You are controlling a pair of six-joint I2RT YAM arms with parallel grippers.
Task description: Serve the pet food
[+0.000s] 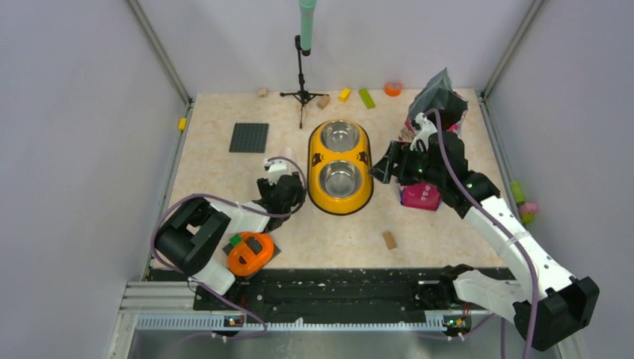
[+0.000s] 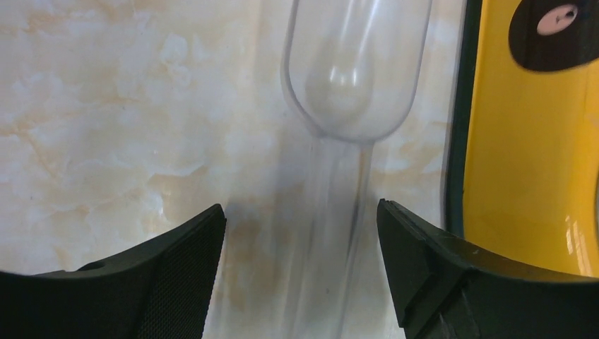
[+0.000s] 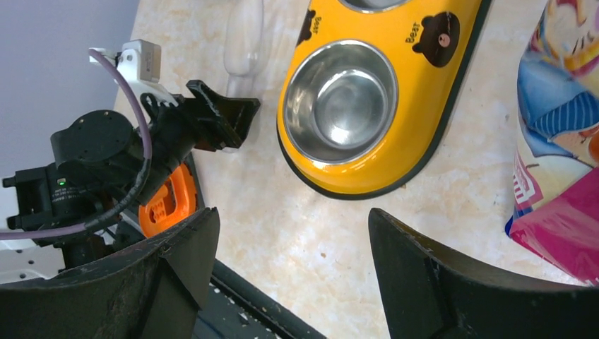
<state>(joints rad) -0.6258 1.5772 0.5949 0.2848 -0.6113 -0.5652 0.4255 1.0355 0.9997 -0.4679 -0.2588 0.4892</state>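
Near edge: a black rail (image 1: 329,288) runs along the front of the bench (image 1: 217,172). An orange rounded object (image 1: 250,253) sits at near left. A tan wooden block (image 1: 389,239) lies alone on open marble-patterned surface right of centre.

The left tool (image 2: 300,212) has its fingers spread wide and grips nothing. A clear plastic scoop (image 2: 357,70) lies flat, its thin handle running between the cross-hatched pads (image 2: 184,268) without touching either. The scoop's cup points away, just beside the left rim of the feeder (image 1: 340,200).

The feeder is a glossy yellow oblong with a black edge and two round steel bowls showing bare metal. There is free bench in front of it and to its left.

The right tool (image 3: 291,215) is wide open and empty, hovering between feeder and bag.

The pet food pellets cannot be seen. The glossy pink bag (image 1: 420,196) stands just right of the feeder, near the bench's right edge.

Far: a dark grey square plate (image 1: 248,137), a black tripod stand (image 1: 302,93), and small coloured blocks (image 1: 366,98) along the back edge.
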